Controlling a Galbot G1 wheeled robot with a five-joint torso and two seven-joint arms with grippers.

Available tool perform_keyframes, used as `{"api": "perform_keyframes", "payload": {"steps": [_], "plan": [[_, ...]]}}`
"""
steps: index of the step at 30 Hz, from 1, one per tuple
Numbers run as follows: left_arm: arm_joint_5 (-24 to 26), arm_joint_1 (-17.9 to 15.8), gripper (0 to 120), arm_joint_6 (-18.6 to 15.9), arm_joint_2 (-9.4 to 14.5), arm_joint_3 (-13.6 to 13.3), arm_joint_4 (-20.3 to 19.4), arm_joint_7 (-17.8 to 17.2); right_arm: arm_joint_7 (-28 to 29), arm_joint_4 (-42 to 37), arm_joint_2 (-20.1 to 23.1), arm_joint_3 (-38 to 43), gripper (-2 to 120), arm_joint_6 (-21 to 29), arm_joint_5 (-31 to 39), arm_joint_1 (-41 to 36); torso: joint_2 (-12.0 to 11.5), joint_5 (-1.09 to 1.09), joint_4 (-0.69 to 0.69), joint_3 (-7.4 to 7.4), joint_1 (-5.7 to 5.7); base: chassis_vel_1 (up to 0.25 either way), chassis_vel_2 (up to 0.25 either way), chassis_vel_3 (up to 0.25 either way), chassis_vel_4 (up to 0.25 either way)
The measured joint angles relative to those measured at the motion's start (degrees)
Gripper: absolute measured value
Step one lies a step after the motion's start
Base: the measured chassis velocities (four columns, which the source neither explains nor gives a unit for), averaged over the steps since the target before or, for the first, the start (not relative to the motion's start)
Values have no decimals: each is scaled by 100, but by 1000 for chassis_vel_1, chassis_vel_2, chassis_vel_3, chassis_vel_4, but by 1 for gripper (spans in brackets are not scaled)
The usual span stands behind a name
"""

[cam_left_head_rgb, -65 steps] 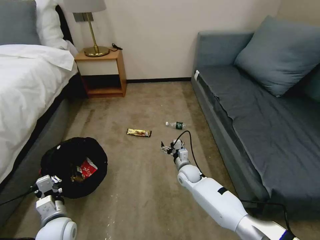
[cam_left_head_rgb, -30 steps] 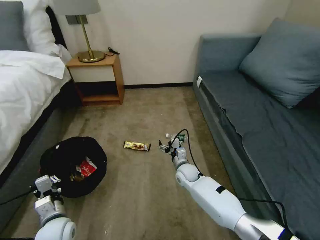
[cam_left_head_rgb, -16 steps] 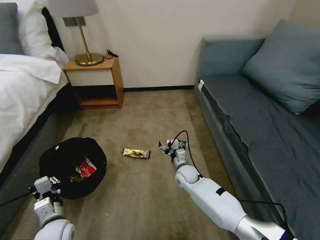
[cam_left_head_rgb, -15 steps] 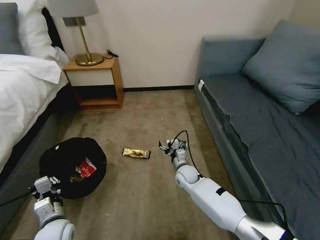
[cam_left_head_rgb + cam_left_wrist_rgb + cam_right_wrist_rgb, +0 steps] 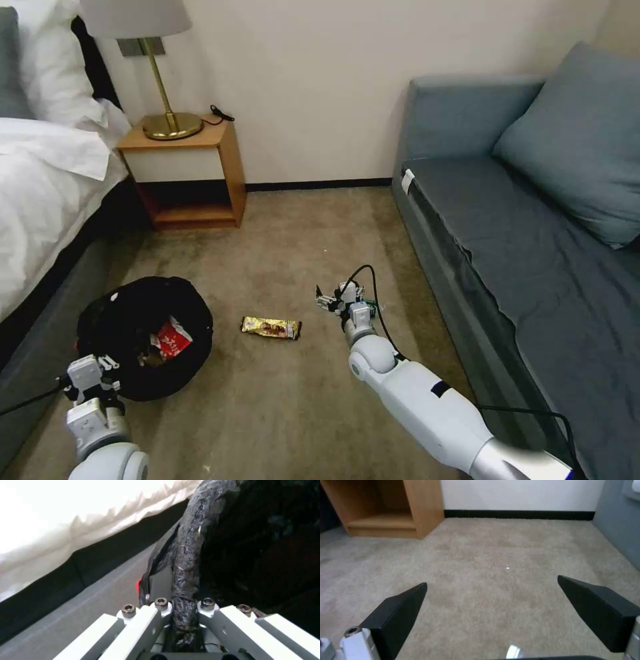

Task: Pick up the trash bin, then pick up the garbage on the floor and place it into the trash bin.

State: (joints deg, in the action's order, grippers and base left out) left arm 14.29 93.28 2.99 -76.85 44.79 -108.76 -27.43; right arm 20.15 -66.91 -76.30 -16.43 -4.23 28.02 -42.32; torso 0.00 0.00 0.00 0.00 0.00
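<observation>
Head view gives me the layout: my left gripper [image 5: 93, 380] sits at the near rim of the trash bin [image 5: 133, 313], which stands beside the bed [image 5: 47, 193], and the left wrist view shows its jaws clamped on the bag-covered rim, crinkly black plastic bunched between them. Inside the bin I can see a red-and-white packet [image 5: 175, 337].

My right gripper [image 5: 331, 301] reaches low over the carpet [image 5: 287, 227] with the jaws spread wide and nothing between them. The snack bar wrapper [image 5: 271, 327] lies flat on the carpet between bin and right arm. Of the small bottle I make out only a glint at the frame edge in the right wrist view [image 5: 513, 651]; in the head view the wrist hides it.

My worry is that hidden bottle. It is round and light, so a descent without a clear view could nudge it and send it rolling toward the sofa [image 5: 520, 253]. The wrapper is thin and flat, so the jaws may scrape carpet and close on nothing. On the left, the grip may be mostly on slick plastic, so the liner could slip off the rim and the bin could sag.
</observation>
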Motion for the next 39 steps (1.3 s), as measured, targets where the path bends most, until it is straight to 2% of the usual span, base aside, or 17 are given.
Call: {"api": "perform_keyframes", "payload": {"steps": [27, 32, 36, 38, 39], "plan": [[37, -2, 2, 116, 8, 7, -65, 30, -21, 73, -51, 12, 100, -78, -197, -97, 0, 0, 0, 0, 0, -121, 121, 117, -119], [36, -6, 2, 125, -2, 9, -54, 30, -223, 8, -11, -65, 100, -131, -187, -59, 0, 0, -1, 1, 0, -89, 96, 94, -84], [34, -3, 2, 125, 0, 17, -54, 30, -378, -68, -3, -139, 100, 19, -138, 18, 0, 0, -1, 0, 1, -27, 27, 23, -19], [34, 20, 2, 125, 19, 38, -57, 30, -494, -76, -17, -231, 100, 234, -112, 125, 0, 0, -1, 0, 0, 0, 0, 0, 0], [37, 45, 2, 126, 48, 69, -59, 29, -705, -77, -35, -308, 100, 538, -34, 245, 0, 0, 0, 0, 0, 0, 0, 0, 0]]}}
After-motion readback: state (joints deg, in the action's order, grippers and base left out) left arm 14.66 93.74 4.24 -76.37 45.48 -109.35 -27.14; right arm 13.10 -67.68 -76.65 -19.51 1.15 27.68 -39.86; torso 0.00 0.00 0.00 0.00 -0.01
